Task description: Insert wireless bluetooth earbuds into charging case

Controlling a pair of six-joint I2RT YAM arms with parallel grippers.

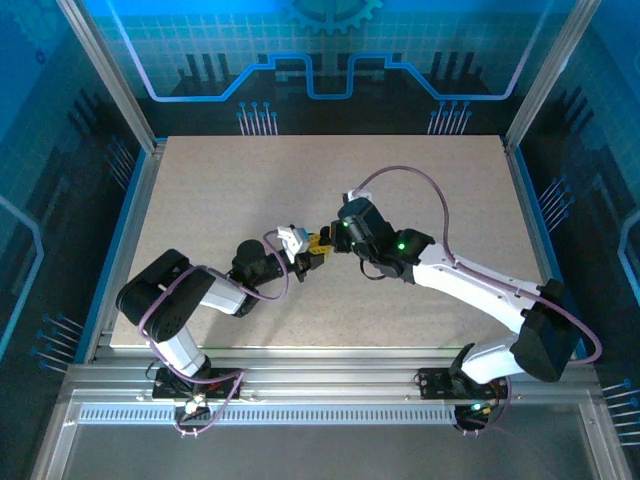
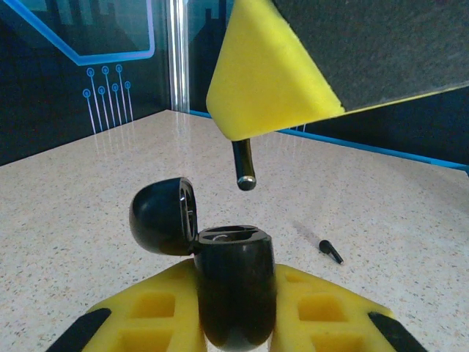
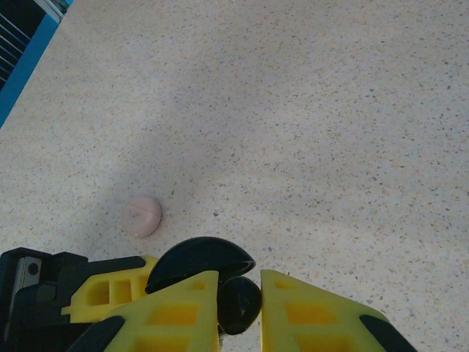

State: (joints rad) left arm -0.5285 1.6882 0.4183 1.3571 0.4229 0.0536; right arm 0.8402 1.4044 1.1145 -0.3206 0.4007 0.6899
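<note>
Two-arm insertion at mid-table. The table (image 1: 400, 180) is a speckled pale board; the left arm (image 1: 185, 300) and right arm (image 1: 470, 280) reach inward so that their tools meet near its centre, and the work is done in the air rather than on the surface.

The left gripper (image 2: 236, 308) is clamped on the black charging case (image 2: 234, 282), one yellow finger on each side of its body; the case is held upright with its lid (image 2: 163, 216) swung open to the side, so the sockets (image 2: 229, 236) face up and are unobstructed from above.

The right gripper (image 3: 239, 284) is closed on a black earbud (image 2: 244, 165); the bud's head is pinched between the pads and its stem hangs downward, the orientation a socket would require. The stem tip is above the case mouth and apart from it — the step in hand is judged to be final alignment before lowering; a small lateral error would likely land the stem on the rim.

A pale pink round case (image 3: 142, 215) lies closed on the table near the grippers, untouched.

A second black earbud (image 2: 330, 251) lies on its side on the table beyond the held case — judged the next piece for the other socket.
</note>
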